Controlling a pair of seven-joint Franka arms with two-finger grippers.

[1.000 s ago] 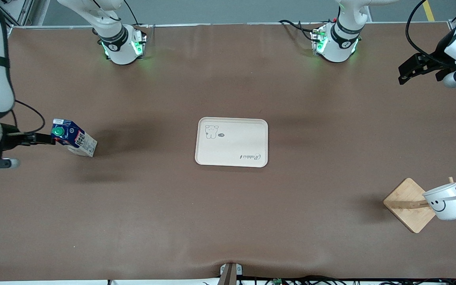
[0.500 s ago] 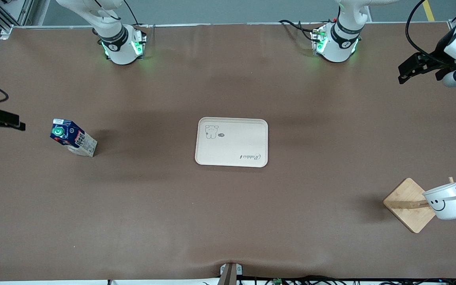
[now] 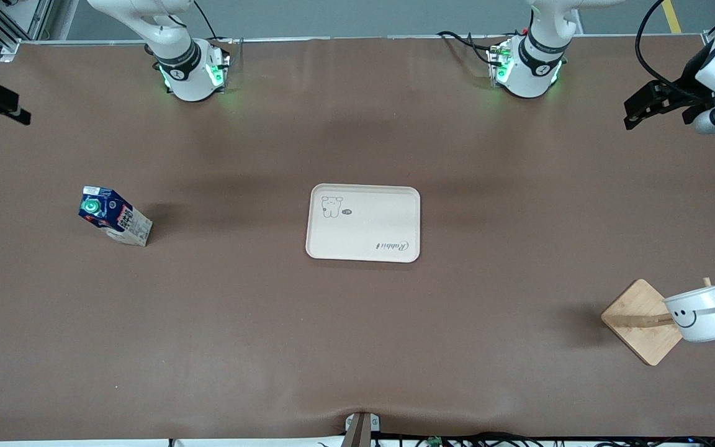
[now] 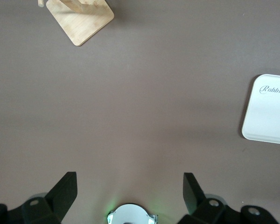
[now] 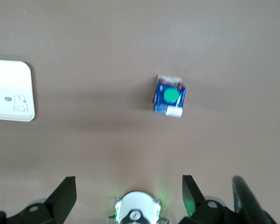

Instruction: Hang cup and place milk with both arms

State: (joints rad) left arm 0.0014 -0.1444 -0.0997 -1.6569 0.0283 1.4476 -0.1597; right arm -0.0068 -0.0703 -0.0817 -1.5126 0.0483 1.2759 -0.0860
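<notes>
The milk (image 3: 112, 217) (image 5: 169, 95) stands upright on the bare table toward the right arm's end, apart from the tray, its green cap up. The cup (image 3: 699, 316) hangs by its black handle on a peg of the wooden rack (image 3: 640, 320) (image 4: 81, 18), toward the left arm's end and nearer to the front camera than the tray. My right gripper (image 3: 13, 108) (image 5: 129, 193) is raised over the table's edge at the right arm's end, open and empty. My left gripper (image 3: 632, 115) (image 4: 130, 191) hangs open and empty over the left arm's end.
A cream tray (image 3: 364, 222) (image 4: 270, 112) (image 5: 9, 91) with a rabbit drawing lies in the middle of the table. The two arm bases (image 3: 193, 71) (image 3: 528, 68) stand along the table's edge farthest from the front camera.
My right gripper has drawn away from the milk and moved toward the bases' edge of the table. The milk, the cup and the left gripper have stayed where they were.
</notes>
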